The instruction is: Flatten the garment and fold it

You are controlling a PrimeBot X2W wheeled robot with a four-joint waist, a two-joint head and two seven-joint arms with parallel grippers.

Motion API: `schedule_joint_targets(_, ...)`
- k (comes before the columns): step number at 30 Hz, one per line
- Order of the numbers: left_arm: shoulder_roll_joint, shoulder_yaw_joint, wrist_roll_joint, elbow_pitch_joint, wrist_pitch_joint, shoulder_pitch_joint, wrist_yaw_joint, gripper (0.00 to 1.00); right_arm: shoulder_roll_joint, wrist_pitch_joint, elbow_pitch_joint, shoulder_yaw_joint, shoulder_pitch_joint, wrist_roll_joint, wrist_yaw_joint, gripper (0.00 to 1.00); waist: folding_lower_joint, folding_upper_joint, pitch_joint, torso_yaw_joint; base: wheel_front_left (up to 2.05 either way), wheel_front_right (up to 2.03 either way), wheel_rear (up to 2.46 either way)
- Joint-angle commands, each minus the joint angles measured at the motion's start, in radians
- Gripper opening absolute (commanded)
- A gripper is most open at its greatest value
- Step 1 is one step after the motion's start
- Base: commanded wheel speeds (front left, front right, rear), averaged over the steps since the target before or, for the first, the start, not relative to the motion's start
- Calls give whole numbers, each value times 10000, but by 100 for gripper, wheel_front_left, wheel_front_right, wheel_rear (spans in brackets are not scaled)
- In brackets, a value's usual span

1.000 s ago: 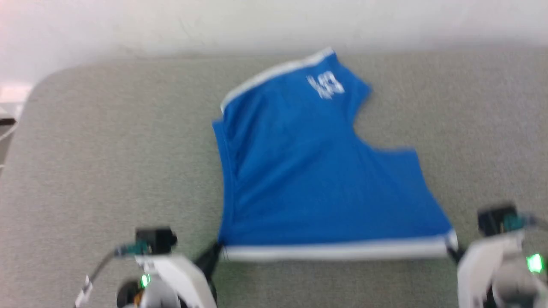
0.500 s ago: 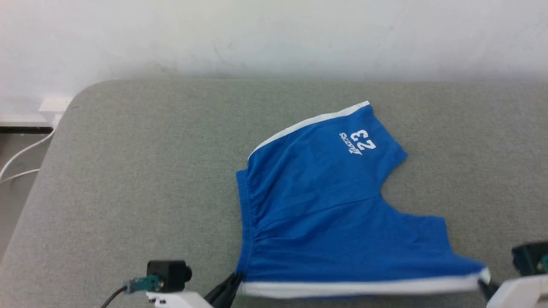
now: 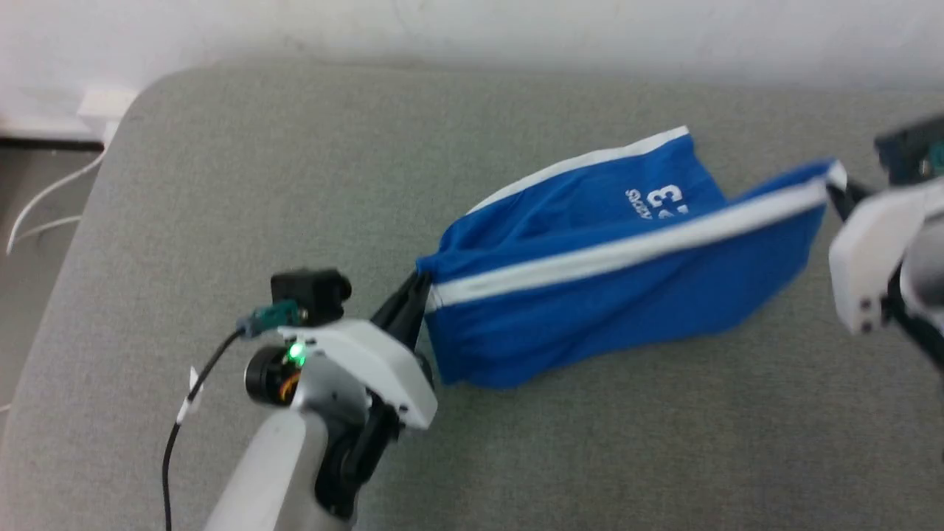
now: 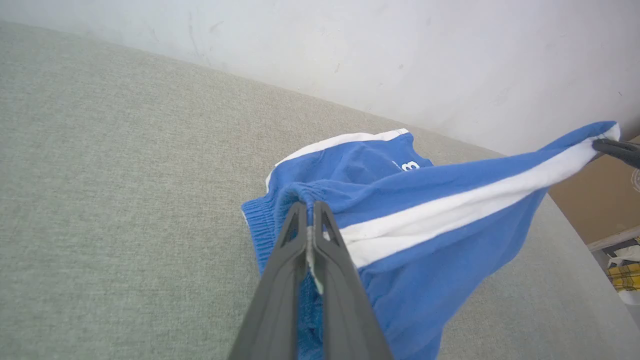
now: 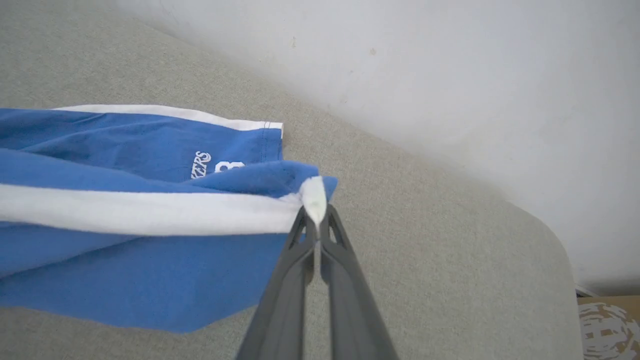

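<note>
The garment (image 3: 590,295), royal-blue shorts with a white side stripe and white number print, hangs stretched between both grippers above the grey cushion (image 3: 221,184). My left gripper (image 3: 420,287) is shut on its waistband corner, seen close in the left wrist view (image 4: 310,212) where the garment (image 4: 425,220) drapes to the right. My right gripper (image 3: 837,193) is shut on the white hem corner, also seen in the right wrist view (image 5: 316,215) with the garment (image 5: 125,210) spreading left. The far leg still lies on the cushion.
A white wall (image 3: 472,29) runs behind the cushion. White cables (image 3: 44,206) lie past its left edge. A cardboard box (image 5: 607,320) stands beyond the cushion's right end. Bare grey surface surrounds the garment.
Both grippers have lifted the striped near edge off the cushion and carried it toward the far side, the right end higher. The near half now hangs over the rest. The head camera has shifted too.
</note>
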Motion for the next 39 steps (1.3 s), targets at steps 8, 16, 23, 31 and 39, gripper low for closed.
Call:
schedule_joint_targets(8, -407, -170, 81, 1378, -893, -1985, 241, 0, -534, -277, 2813, 1170, -3467, 176, -21, 0, -3, 0, 2188, 1040, 0, 0, 0)
schedule_joint_targets(16, -534, -707, -406, 2322, -1705, -2838, 674, 0, -931, -273, 4844, 2366, -5131, 502, -21, 0, -3, 0, 2985, 1593, 0, 0, 0)
schedule_joint_targets(23, -543, -1380, -1352, 2573, -2317, -2940, 658, 64, -1001, -331, 5802, 2909, -5553, 1256, -21, 18, -3, 0, 2957, 1674, 0, 0, 0)
schedule_joint_targets(31, -425, -1716, -1446, 2403, -3285, -2514, 365, 100, -1021, -1782, 5874, 2616, -4995, 1978, -21, 100, -3, 0, 1889, 1379, 0, 0, 0)
schedule_joint_targets(39, -7, -1863, -882, 1482, -4402, -1081, 626, 100, -234, -4729, 4211, 928, -2279, 1875, -21, 100, -3, 0, 378, 849, 0, 0, 0)
